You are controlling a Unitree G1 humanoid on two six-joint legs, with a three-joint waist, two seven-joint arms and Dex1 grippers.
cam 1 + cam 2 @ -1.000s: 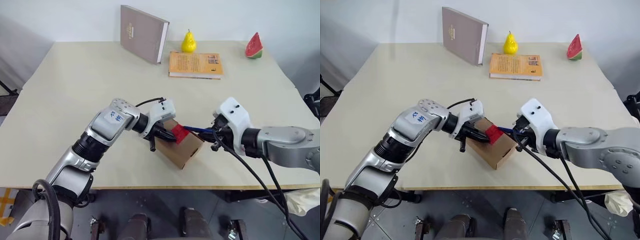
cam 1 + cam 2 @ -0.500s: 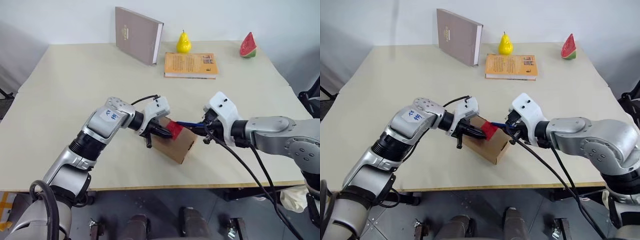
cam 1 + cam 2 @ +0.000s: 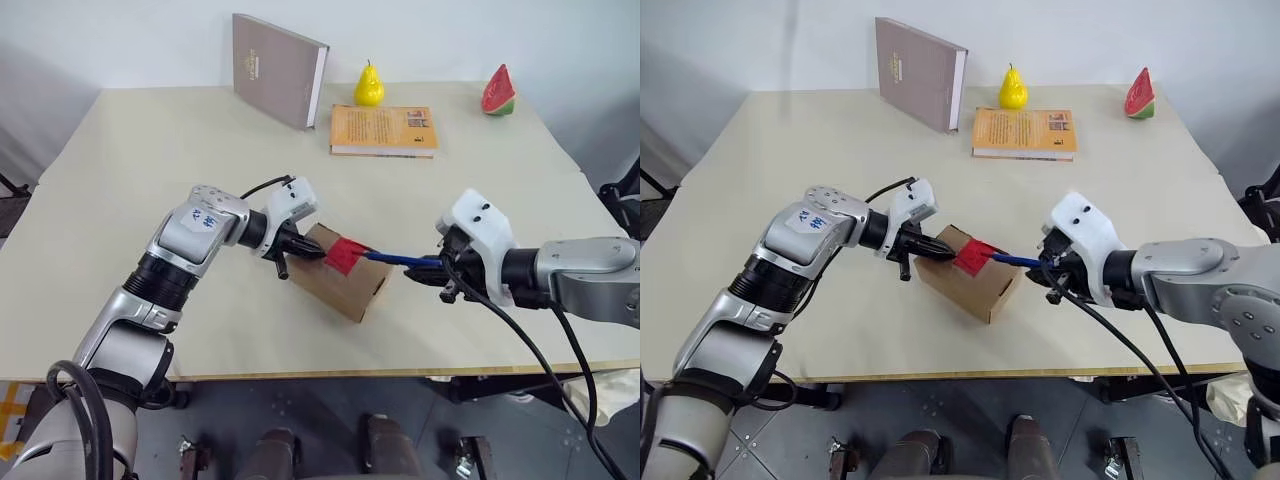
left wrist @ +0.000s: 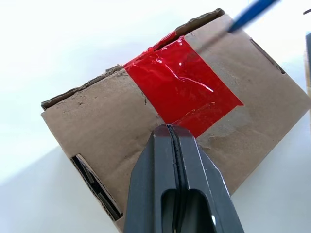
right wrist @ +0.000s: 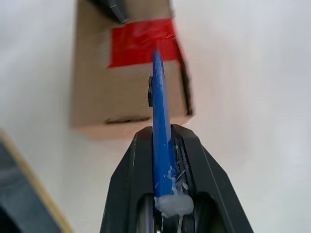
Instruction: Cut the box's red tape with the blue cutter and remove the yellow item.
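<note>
The small brown box [image 3: 335,280] lies on the table in front of me, with the red tape [image 3: 345,256] across its closed top flaps. My left gripper [image 3: 316,253] is shut, its tips [image 4: 170,130] resting against the box top at the tape's near edge. From the right, my right gripper [image 3: 432,268] is shut on the blue cutter [image 3: 395,259]. The cutter's tip points at the tape's right edge [image 5: 158,56]. The yellow item is hidden.
At the table's far side stand a grey-brown book [image 3: 277,68] and a yellow pear [image 3: 368,84]. An orange book [image 3: 384,130] lies flat there, and a watermelon slice [image 3: 497,91] sits at the far right. The table's front edge [image 3: 330,375] runs just below the box.
My left gripper has slid left but is still at the tape's near edge. My right gripper has drawn back to the right with the cutter. The view shifted slightly.
</note>
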